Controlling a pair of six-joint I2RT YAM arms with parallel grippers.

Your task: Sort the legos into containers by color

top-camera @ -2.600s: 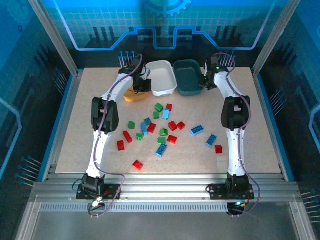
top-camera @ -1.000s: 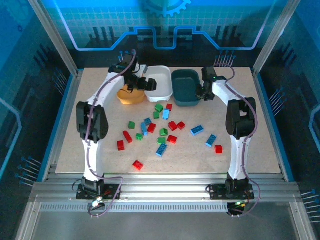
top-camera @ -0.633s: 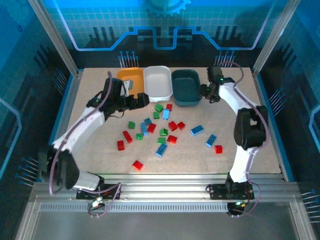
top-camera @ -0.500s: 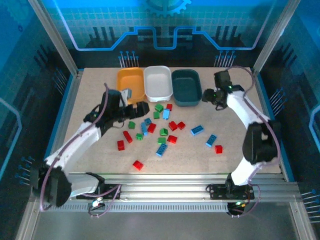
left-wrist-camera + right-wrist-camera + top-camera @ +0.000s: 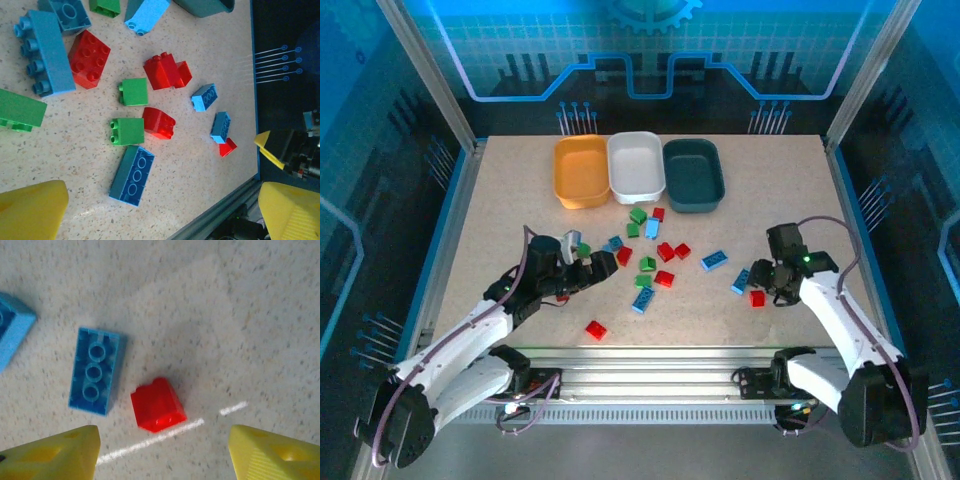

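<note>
Across the speckled table (image 5: 500,200), glossy studded bricks (image 5: 665,251); left gripper (image 5: 588,253) spread, right gripper (image 5: 163,439) spread over a red brick (image 5: 158,405).

Loose bricks on the table (image 5: 800,200), three trays in a row at its far side.
The orange-yellow tray (image 5: 582,172), white tray (image 5: 636,163) and dark teal tray (image 5: 693,172) stand side by side, left to right. Red, green and blue legos (image 5: 642,264) lie scattered nearer. The left gripper (image 5: 592,262) is at the scatter's left edge, and the right gripper (image 5: 758,285) is by a red brick (image 5: 757,298) and a blue brick (image 5: 741,282) on the right.
</note>
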